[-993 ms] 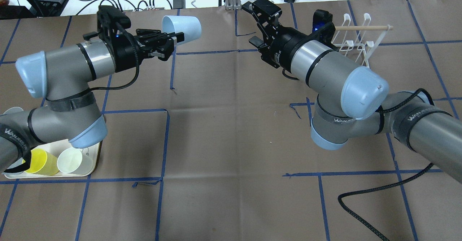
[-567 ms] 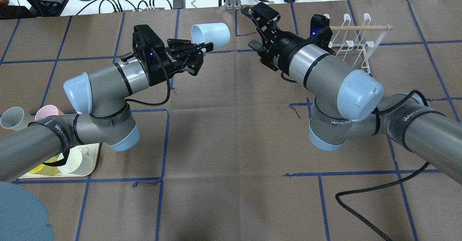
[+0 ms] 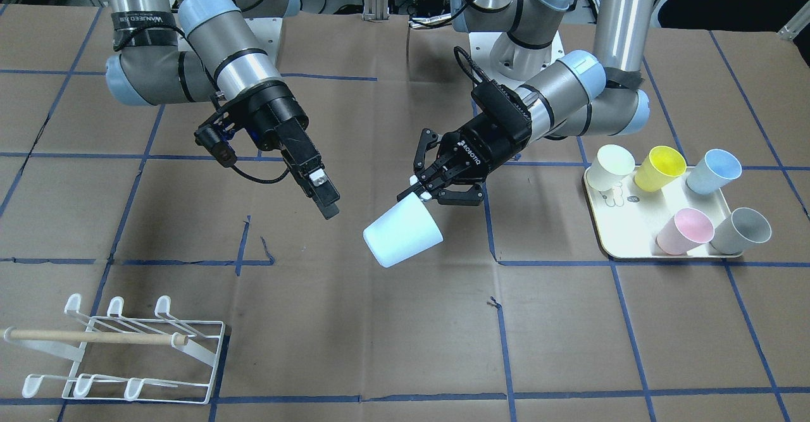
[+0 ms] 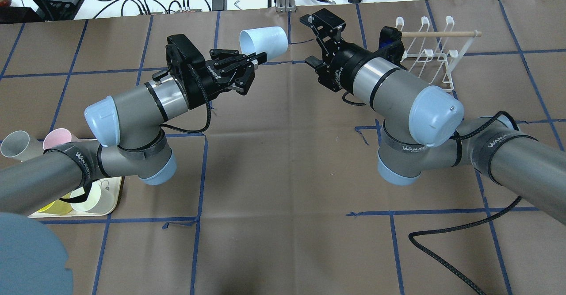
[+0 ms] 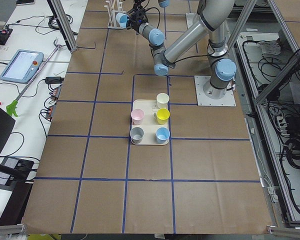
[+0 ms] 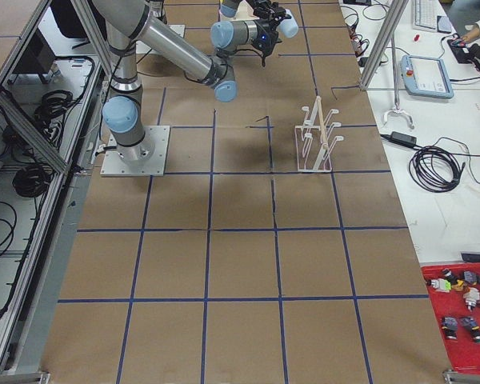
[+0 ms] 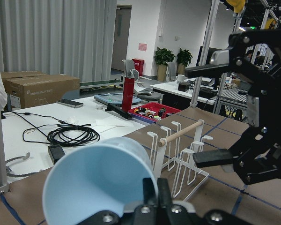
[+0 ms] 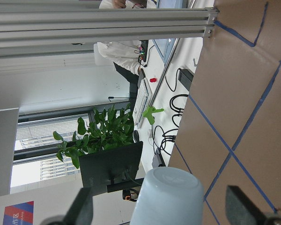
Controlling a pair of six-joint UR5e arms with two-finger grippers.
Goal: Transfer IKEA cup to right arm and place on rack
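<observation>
Cup (image 4: 264, 43) pinched in left gripper (image 4: 258, 57); right gripper (image 4: 310, 41) agape

Pale-blue cup (image 3: 403, 231), white rack (image 3: 120, 352)

- We see open air between the pale-blue cup (image 4: 264, 42) and the right gripper (image 4: 307, 40), jaws spread.
- The rack (image 4: 442, 34) stands well apart, to its right.

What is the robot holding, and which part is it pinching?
The left gripper holds the blue cup by its rim, with one finger inside the cup. The right gripper is open and holds nothing.
</observation>
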